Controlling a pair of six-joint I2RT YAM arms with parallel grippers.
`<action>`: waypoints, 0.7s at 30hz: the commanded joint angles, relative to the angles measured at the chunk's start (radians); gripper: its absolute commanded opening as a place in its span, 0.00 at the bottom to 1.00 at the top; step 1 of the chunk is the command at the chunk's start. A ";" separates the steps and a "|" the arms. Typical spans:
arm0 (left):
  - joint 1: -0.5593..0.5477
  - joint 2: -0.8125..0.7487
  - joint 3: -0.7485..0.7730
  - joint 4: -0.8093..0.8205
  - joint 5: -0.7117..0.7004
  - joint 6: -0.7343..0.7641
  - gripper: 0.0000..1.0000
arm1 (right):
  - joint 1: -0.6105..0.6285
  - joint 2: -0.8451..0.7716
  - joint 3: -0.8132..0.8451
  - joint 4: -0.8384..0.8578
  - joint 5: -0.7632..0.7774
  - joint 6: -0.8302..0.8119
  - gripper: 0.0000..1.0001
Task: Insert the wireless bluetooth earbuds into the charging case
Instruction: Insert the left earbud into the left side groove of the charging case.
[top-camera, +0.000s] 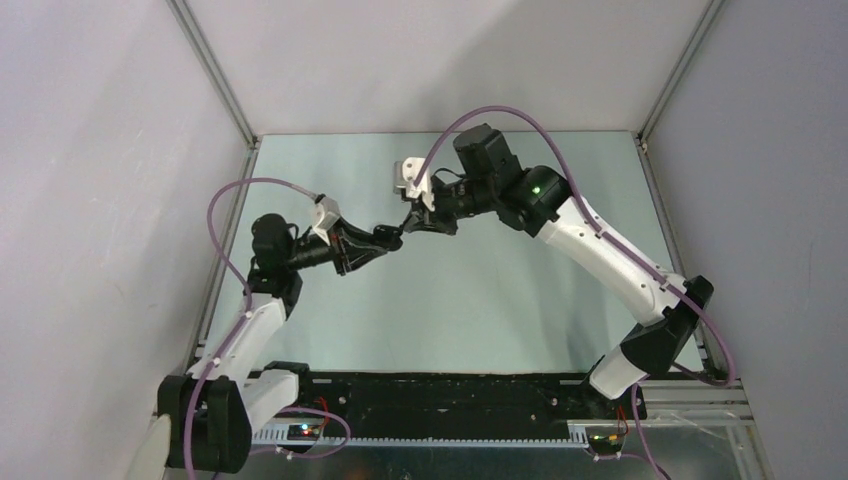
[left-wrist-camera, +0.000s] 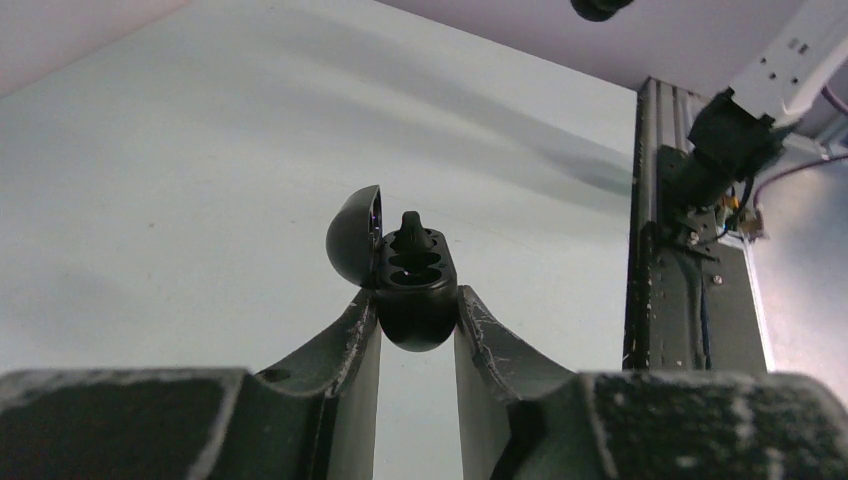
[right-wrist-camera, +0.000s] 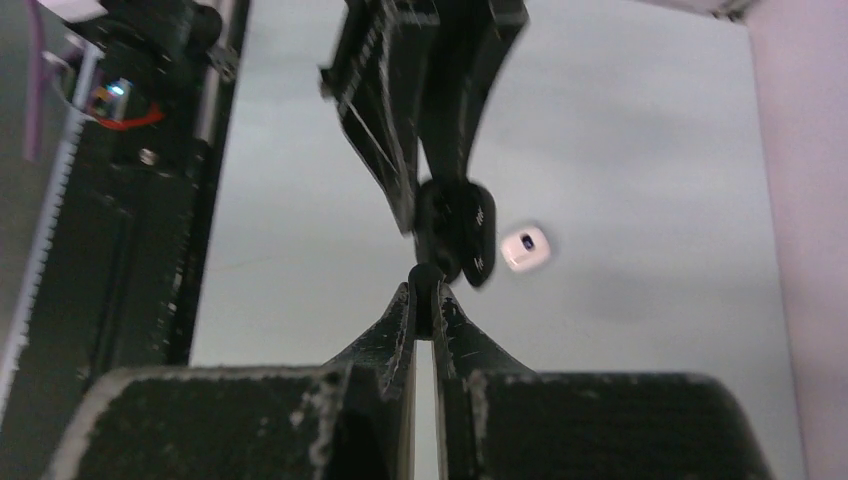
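My left gripper (top-camera: 392, 238) (left-wrist-camera: 418, 293) is shut on the open black charging case (left-wrist-camera: 420, 320), held above the table with its lid (left-wrist-camera: 354, 236) swung left. A black earbud (left-wrist-camera: 410, 228) stands up out of the far slot; the two nearer slots look empty. In the right wrist view my right gripper (right-wrist-camera: 424, 287) (top-camera: 411, 222) pinches a small black earbud (right-wrist-camera: 425, 274) above the case (right-wrist-camera: 470, 228), and the left gripper's fingers (right-wrist-camera: 385, 110) come down from above. The right fingers do not show in the left wrist view. No other earbud shows clearly.
A small blurred white thing (right-wrist-camera: 525, 247) lies on the table beyond the case; I cannot tell if it is a case or an earbud. A black rail (top-camera: 450, 395) (left-wrist-camera: 690, 300) runs along the near edge. Grey walls enclose the pale green table (top-camera: 480, 300).
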 joint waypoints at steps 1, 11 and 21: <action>-0.041 0.001 0.041 0.042 0.069 0.070 0.00 | 0.055 0.041 0.087 -0.030 -0.014 0.116 0.05; -0.082 -0.032 0.040 0.042 0.131 0.052 0.00 | 0.096 0.057 0.057 -0.002 -0.034 0.108 0.04; -0.084 -0.045 0.064 0.041 0.188 0.036 0.00 | 0.101 0.038 -0.011 0.033 -0.055 0.102 0.04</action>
